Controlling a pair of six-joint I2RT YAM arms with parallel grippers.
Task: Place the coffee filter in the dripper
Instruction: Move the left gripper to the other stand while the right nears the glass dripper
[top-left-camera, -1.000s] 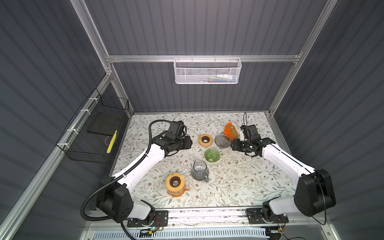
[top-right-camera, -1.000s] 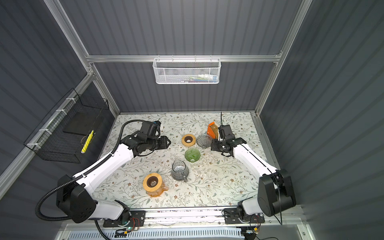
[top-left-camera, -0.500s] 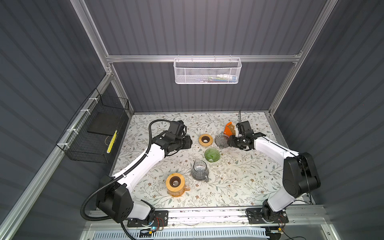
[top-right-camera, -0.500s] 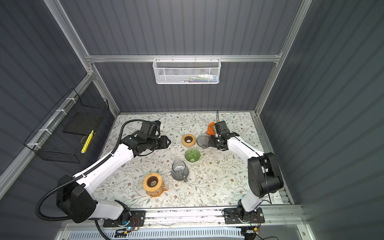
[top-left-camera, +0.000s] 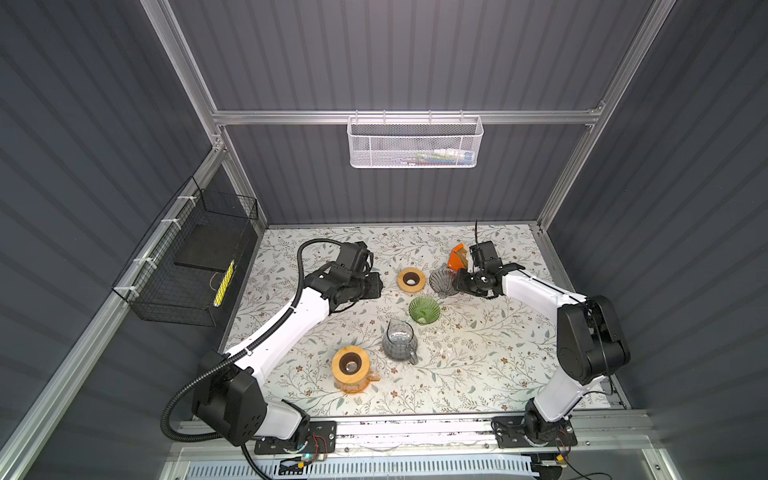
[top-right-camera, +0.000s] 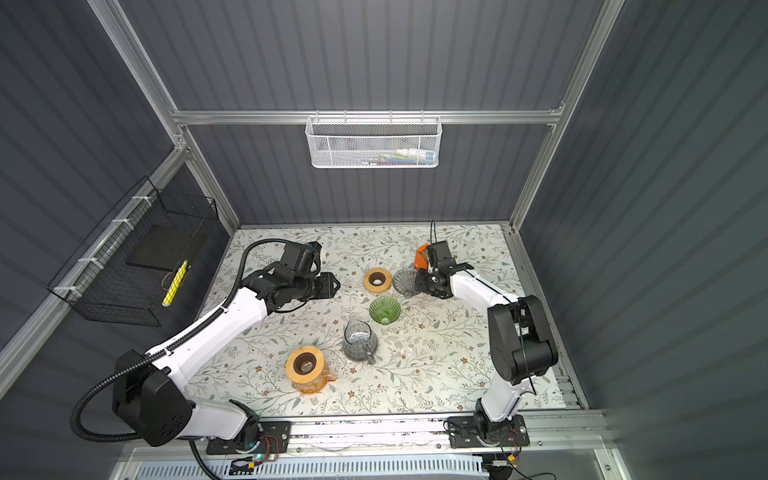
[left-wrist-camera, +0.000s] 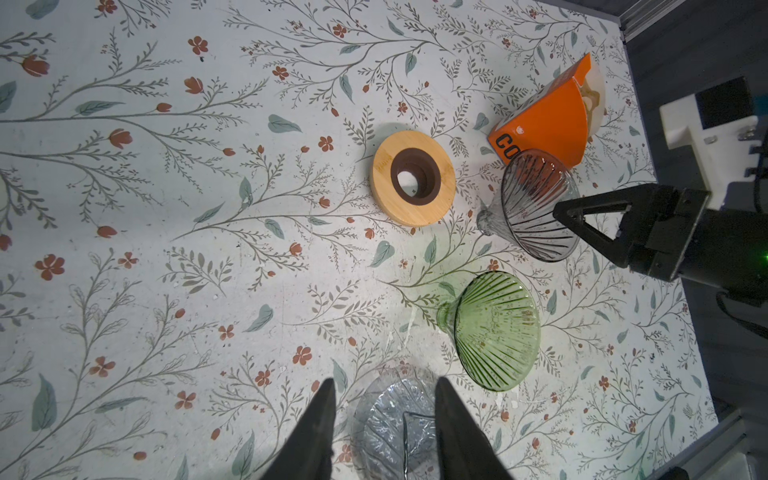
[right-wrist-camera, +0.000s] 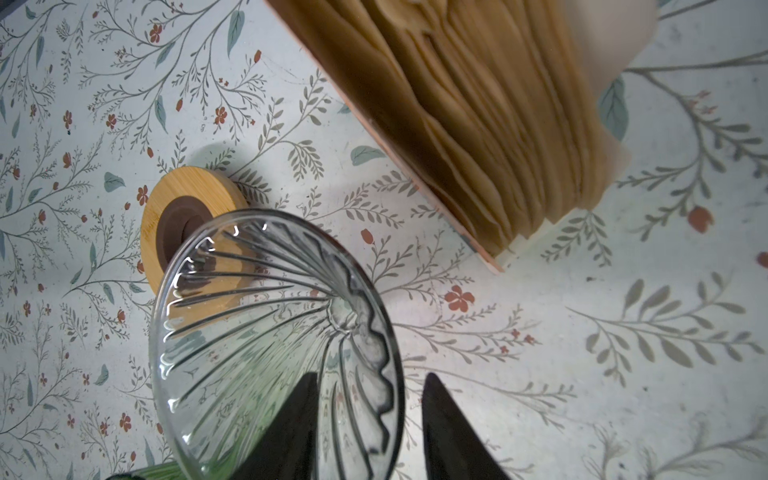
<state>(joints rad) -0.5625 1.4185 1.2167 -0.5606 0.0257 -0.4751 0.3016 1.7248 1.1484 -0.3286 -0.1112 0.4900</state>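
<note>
The dripper (right-wrist-camera: 266, 332) is a clear glass cone with swirling ribs. Its rim runs between the fingers of the right gripper (right-wrist-camera: 370, 376). One finger overlaps the cone and the other stands outside it. The jaws are apart, with a gap beside the outer finger, and whether either pad touches the glass cannot be told. Ahead of the fingertips, near the dripper, the filters (right-wrist-camera: 478, 124) are tan paper sheets packed on edge in an orange box (left-wrist-camera: 544, 124), its open end toward the jaws.

The left wrist view shows the left gripper (left-wrist-camera: 385, 380) with jaws apart and nothing between them, a glass pitcher (left-wrist-camera: 399, 419) on the table below the gap. It also shows the box's printed side, which the right wrist view hides. Only the right wrist view shows the separate filter edges. Through the glass it shows a wooden ring (right-wrist-camera: 187, 195) on the far side of the dripper from the jaws. Both top views alone show an amber carafe (top-left-camera: 351, 368) with a wooden collar, well behind the left jaws; they also show a green cone (top-right-camera: 384, 309) between the two grippers.

The table (top-left-camera: 478, 353) has a pale cloth printed with leaves and red flowers. A black basket (top-left-camera: 187, 266) hangs on the left wall and a white basket (top-left-camera: 415, 143) on the back wall. The walls are dark ribbed panels in a metal frame (top-right-camera: 365, 117).
</note>
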